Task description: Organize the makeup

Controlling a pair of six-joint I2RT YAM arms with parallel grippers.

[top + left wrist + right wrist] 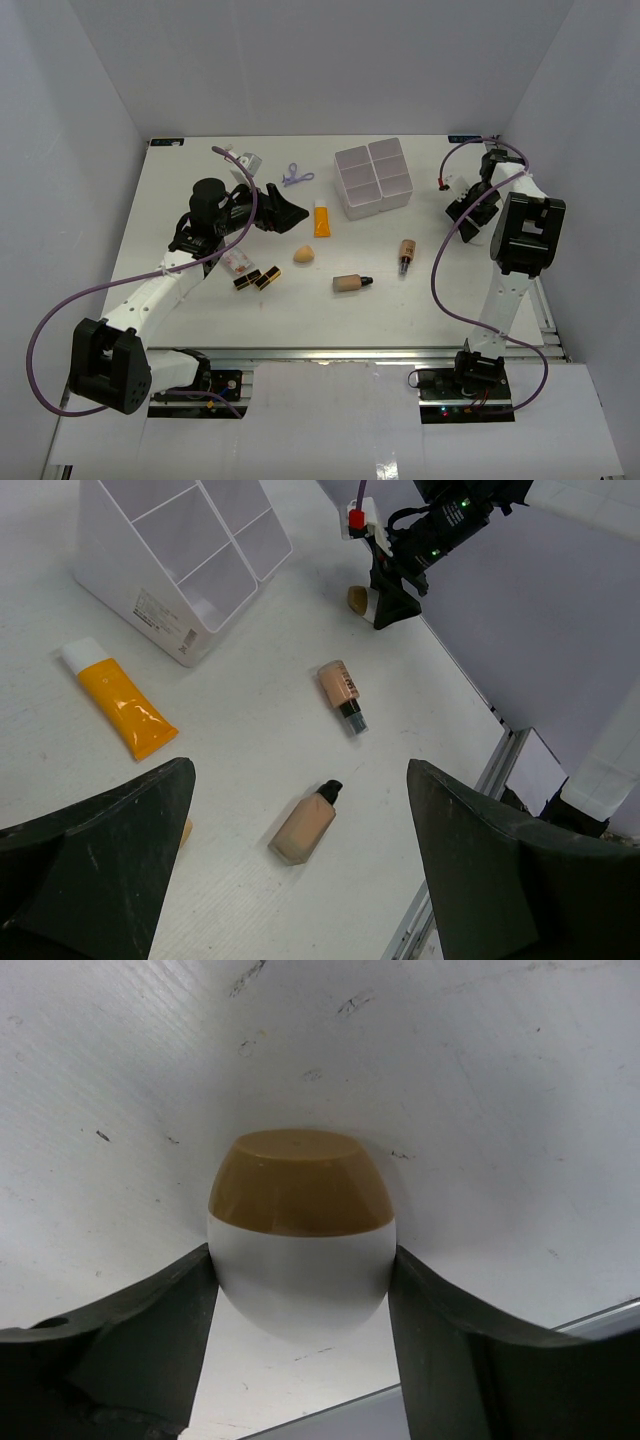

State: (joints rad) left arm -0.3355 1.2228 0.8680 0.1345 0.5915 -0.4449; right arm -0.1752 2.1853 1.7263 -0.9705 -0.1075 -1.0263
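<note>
White desk (420,290) boxed in by pale grey walls; the makeup (352,283) lies scattered mid-desk, near the white box (373,177). The left pincer (288,212) gapes wide above it. The right pincer (300,1270) clasps a tan-capped white egg (300,1220) at the desk's right edge.

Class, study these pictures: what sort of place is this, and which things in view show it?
Most likely a robotics lab test cell: the left arm and right arm bolted at the edge of a white table, plain white panels walling it in, and an orange tube lying loose among other makeup.
</note>
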